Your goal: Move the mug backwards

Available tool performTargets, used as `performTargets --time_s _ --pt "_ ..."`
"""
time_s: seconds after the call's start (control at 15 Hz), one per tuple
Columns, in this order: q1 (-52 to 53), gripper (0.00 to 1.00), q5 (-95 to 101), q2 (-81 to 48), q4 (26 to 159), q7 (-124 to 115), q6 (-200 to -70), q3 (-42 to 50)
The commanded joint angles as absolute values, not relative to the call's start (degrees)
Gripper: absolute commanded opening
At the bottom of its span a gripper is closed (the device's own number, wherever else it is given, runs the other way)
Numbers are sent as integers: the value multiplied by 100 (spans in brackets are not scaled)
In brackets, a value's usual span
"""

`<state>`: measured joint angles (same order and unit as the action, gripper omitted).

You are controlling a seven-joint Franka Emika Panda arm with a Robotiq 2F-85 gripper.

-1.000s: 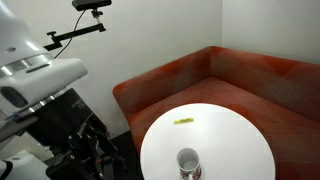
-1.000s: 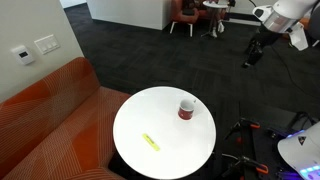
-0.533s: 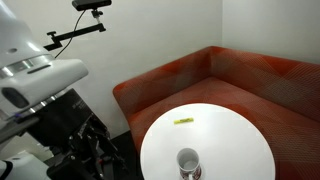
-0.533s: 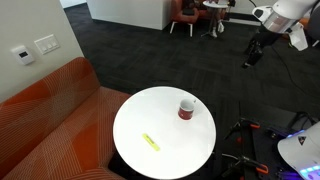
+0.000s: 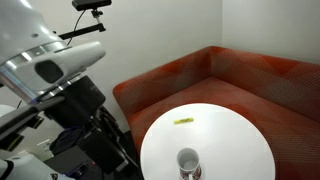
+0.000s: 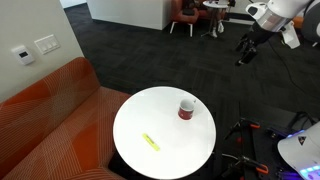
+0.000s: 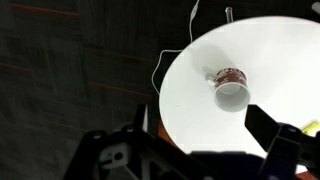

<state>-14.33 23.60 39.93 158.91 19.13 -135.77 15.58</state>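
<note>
Mug (image 6: 186,108), one, near table (image 6: 135,115) rim, 1 o'clock; yellow-green strip (image 6: 150,141), one, 8 o'clock; bare surface between; jaws apart.

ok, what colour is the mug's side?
Mug: red with whitish markings, pale inside. Shows best in the wrist view.

**What we cannot make out at the edges and at a distance**

In an exterior view the gripper (image 6: 244,53) is too small for us to tell how its jaws stand, and the arm (image 6: 285,12) runs off the upper right corner. In the wrist view its fingers (image 7: 278,148), set wide apart, are dark blurred shapes cut by the lower edge, and the table (image 7: 190,100) is cut at the right. We cannot read the whitish markings on the mug (image 7: 231,88). The yellow-green item (image 5: 183,121) is too small to identify.
</note>
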Motion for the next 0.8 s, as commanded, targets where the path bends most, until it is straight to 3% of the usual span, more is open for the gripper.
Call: performTargets --time_s 0.0,0.73 --pt "-1196 100 2489 3299 15535 2437 -13881 1500" --pt "-551 100 1913 1355 14913 5168 -14980 1941"
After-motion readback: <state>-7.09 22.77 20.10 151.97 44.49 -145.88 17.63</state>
